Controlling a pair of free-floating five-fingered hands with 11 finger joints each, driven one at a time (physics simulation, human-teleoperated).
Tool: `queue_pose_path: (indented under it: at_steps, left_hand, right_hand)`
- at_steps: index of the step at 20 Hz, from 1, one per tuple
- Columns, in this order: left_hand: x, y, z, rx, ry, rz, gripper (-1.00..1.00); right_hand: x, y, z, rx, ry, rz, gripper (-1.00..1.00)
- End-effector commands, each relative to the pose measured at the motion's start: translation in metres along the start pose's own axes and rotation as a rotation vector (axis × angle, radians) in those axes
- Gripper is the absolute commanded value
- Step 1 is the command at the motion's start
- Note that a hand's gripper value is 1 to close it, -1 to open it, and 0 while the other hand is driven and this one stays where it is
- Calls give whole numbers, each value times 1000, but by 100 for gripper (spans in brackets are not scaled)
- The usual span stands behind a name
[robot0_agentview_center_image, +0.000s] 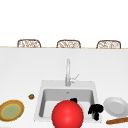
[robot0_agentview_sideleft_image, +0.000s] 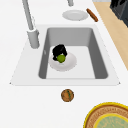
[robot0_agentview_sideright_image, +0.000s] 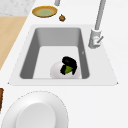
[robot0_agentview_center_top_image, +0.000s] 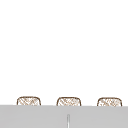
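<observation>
In the left side view a black hand (robot0_agentview_sideleft_image: 59, 50) reaches into the sink (robot0_agentview_sideleft_image: 30, 70), its fingers curled round a small green round fruit (robot0_agentview_sideleft_image: 61, 58) just above a white dish (robot0_agentview_sideleft_image: 67, 65) on the basin floor. The right side view has the same hand (robot0_agentview_sideright_image: 68, 61), fruit (robot0_agentview_sideright_image: 67, 70) and dish (robot0_agentview_sideright_image: 56, 71). From the front, a big red round shape (robot0_agentview_center_image: 67, 114) covers the basin's middle. My left hand (robot0_agentview_center_image: 73, 100) peeks out behind its top edge. My right hand (robot0_agentview_center_image: 96, 110) hangs by the sink's right rim, near a white plate (robot0_agentview_center_image: 115, 107).
A tall faucet (robot0_agentview_center_image: 67, 72) stands behind the sink. A brown stick (robot0_agentview_center_image: 117, 121) lies by the white plate on the right counter. On the left counter sit a yellow-rimmed plate (robot0_agentview_center_image: 11, 110) and a small brown nut (robot0_agentview_center_image: 31, 96). Woven chair backs (robot0_agentview_center_image: 68, 44) line the far edge.
</observation>
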Motion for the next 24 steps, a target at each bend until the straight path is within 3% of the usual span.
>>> queue_pose_path:
  at_steps: [1, 6, 8, 12, 14, 16, 18, 20, 21, 22, 24]
  left_hand:
    - [5, 17, 8, -39, -37, 42, 100]
    - [16, 42, 23, -41, -36, 18, 100]
    - [15, 45, 29, -34, -43, 27, 100]
    - [10, 49, 30, -9, -8, 24, 100]
    - [6, 40, 18, 4, 9, 3, 100]
    - [8, 27, 14, 75, -42, -59, 100]
    - [3, 20, 11, 84, -34, -75, 100]
    - [1, 5, 7, 70, -33, -81, 100]
    - [-7, 2, 15, 53, -21, -45, 100]
    - [-5, 3, 11, 40, -12, -50, 100]
    - [-10, -6, 13, 59, -27, -51, 100]
  right_hand:
    - [0, 0, 0, 0, 0, 0, 0]
    - [0, 0, 0, 0, 0, 0, 0]
    - [0, 0, 0, 0, 0, 0, 0]
    - [0, 0, 0, 0, 0, 0, 0]
    - [0, 0, 0, 0, 0, 0, 0]
    - [0, 0, 0, 0, 0, 0, 0]
    - [0, 0, 0, 0, 0, 0, 0]
    - [0, 0, 0, 0, 0, 0, 0]
    - [0, 0, 0, 0, 0, 0, 0]
    - [0, 0, 0, 0, 0, 0, 0]
    - [0, 0, 0, 0, 0, 0, 0]
